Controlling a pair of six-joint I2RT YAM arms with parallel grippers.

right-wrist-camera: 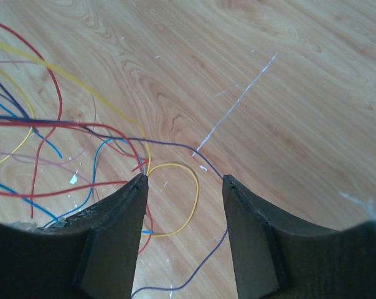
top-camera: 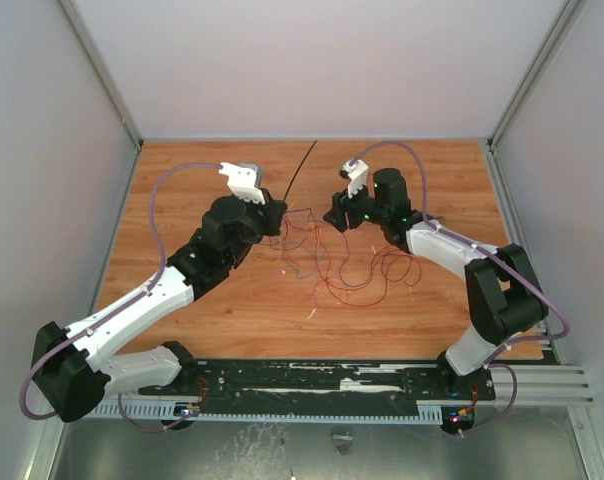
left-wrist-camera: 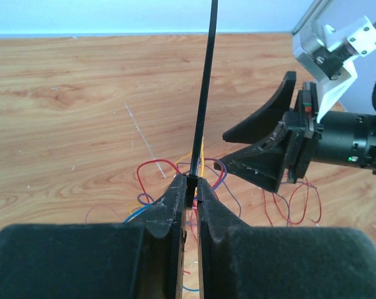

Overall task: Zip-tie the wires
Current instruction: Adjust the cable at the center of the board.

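Our left gripper (left-wrist-camera: 192, 180) clenches the zip tie (left-wrist-camera: 205, 93) by one end so the strip juts free past the wires (right-wrist-camera: 51, 122), while our right gripper (right-wrist-camera: 185, 179) hovers released above them, likely to gather them.

No legible text, label, brand, number or sign is found in any of the three views. The long black panel (top-camera: 332, 378) along the near edge of the orange-brown wooden counter (top-camera: 222, 310) carries white patches, which are too small and blurred to make out as characters. The small coloured indicator lights (top-camera: 460, 413) at the arm bases are plain dots and form no character or symbol.
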